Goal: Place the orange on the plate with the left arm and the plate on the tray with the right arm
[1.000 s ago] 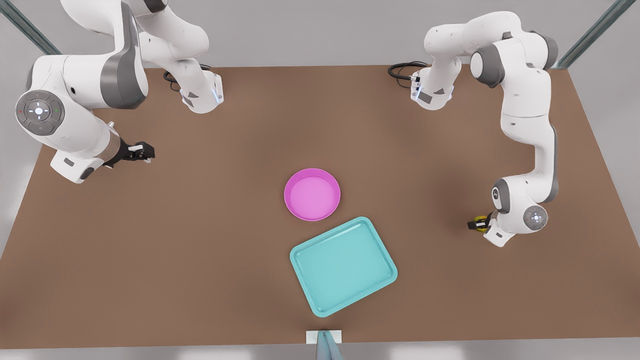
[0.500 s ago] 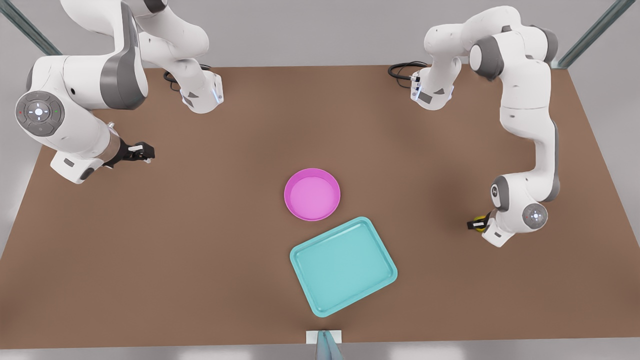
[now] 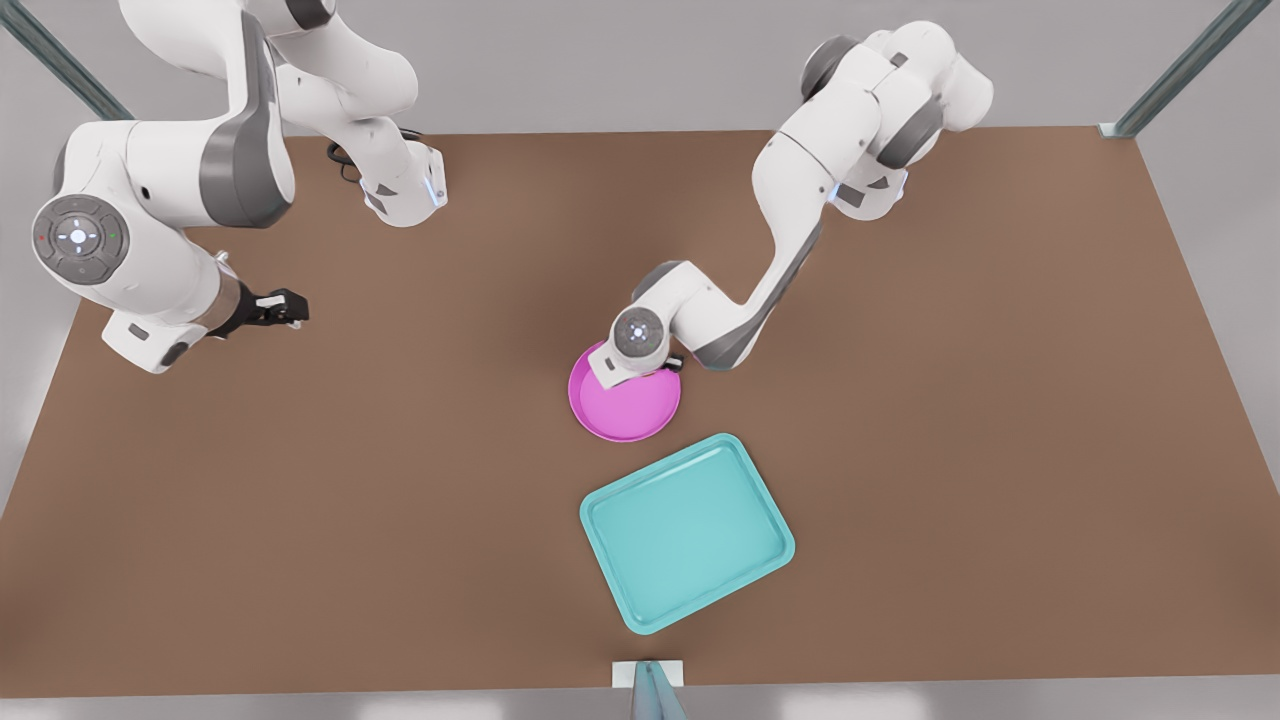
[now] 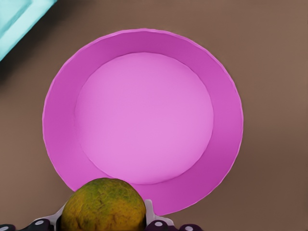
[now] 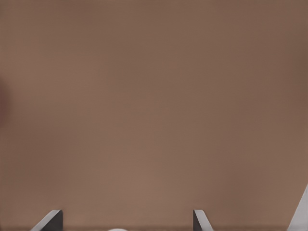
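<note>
- The orange [image 4: 103,205] sits clamped in the left gripper [image 4: 103,222], held above the near rim of the plate [image 4: 144,120]; in the left wrist view its lower part is cut off by the picture edge, and only dark bits of the gripper peek out on either side of it.
- In the front view the orange is hidden under the wrist of the arm that reaches in from the front view's right, so there I cannot make out the fruit or the left gripper's fingers.
- That wrist covers the far edge of the plate [image 3: 626,405]; the rest of the pink dish lies bare and flat on the tabletop [image 3: 400,500].
- Being round, the orange and the plate have no long axis to speak of.
- The tray [image 3: 687,532] lies just beside the plate, on the side toward the camera, apart from it, turned at a slant so its long axis runs from the front view's lower left to its upper right; one teal corner [image 4: 19,19] is cut off at the edge of the left wrist view.
- The right gripper [image 3: 283,306] waits well off at the front view's left, above bare tabletop, nothing in it.
- Its fingers [image 5: 50,222] stand wide apart in the right wrist view, only their tips in the picture.
</note>
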Robot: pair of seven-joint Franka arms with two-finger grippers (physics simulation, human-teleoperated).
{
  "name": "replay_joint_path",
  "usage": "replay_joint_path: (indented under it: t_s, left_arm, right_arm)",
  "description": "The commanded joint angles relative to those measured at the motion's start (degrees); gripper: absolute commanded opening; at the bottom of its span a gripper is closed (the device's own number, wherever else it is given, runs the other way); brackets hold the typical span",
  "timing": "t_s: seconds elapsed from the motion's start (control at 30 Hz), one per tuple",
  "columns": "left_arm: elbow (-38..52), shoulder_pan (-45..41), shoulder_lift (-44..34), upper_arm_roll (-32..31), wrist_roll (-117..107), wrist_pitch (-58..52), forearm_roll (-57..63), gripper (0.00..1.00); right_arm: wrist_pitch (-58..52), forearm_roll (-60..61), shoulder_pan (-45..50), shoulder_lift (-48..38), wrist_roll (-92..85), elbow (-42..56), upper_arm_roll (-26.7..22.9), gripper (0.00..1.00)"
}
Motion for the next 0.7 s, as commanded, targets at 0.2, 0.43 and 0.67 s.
replay_joint_path:
  t_s: [0.2,0.43,0.67]
  left_arm:
    - [2.46,0.68,1.57,0.42,-33.83,2.41,0.69,1.00]
    - [9.04,6.74,-19.61,29.05,18.07,-44.34,-1.51,1.00]
    - [-6.96,30.74,-35.97,10.26,33.41,-27.38,11.94,1.00]
  right_arm:
    - [-0.03,0.13,-0.05,0.34,0.04,0.02,-0.01,1.00]
    - [6.10,20.32,1.01,13.78,0.04,-0.32,0.60,1.00]
    - [34.84,41.52,11.28,19.68,0.04,-15.78,0.78,1.00]
